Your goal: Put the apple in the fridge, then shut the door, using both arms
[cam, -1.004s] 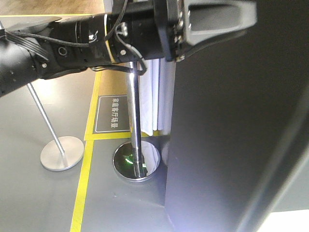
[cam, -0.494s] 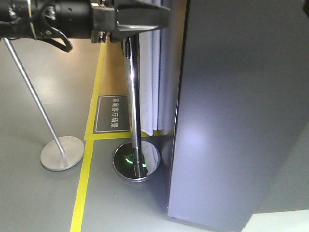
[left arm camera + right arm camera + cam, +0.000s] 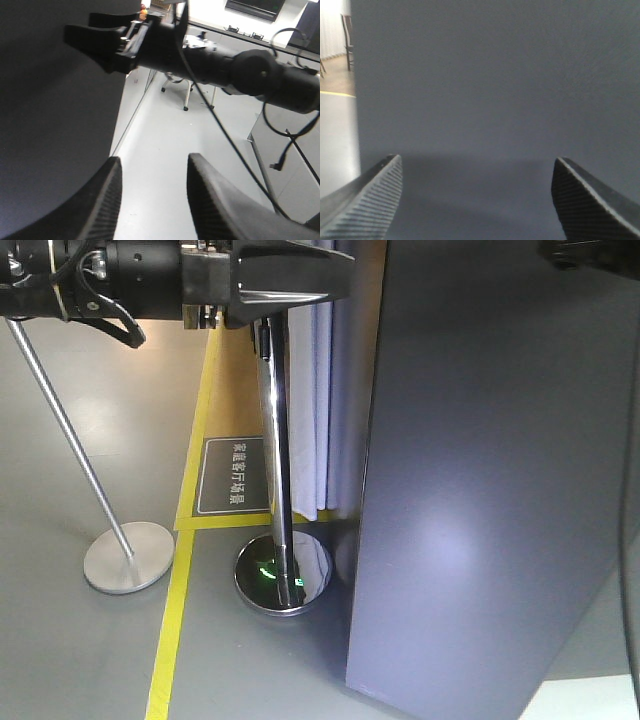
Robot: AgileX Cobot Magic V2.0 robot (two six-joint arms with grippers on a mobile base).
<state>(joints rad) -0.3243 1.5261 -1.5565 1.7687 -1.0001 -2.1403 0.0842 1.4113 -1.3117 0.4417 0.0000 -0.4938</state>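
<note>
Your left end effector point(image 3: 155, 160) just backed off the door point(image 3: 480, 490), and with the right end effector point(image 3: 477, 160) both are spread empty, so closing's probably nearly done.

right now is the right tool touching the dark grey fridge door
Cannot tell. The right wrist view shows the open right tool facing the dark grey fridge door, but neither contact nor a gap at the fingertips is plain.

Grey floor sign point(image 3: 232, 476) with white Chinese characters, too small to read
</note>
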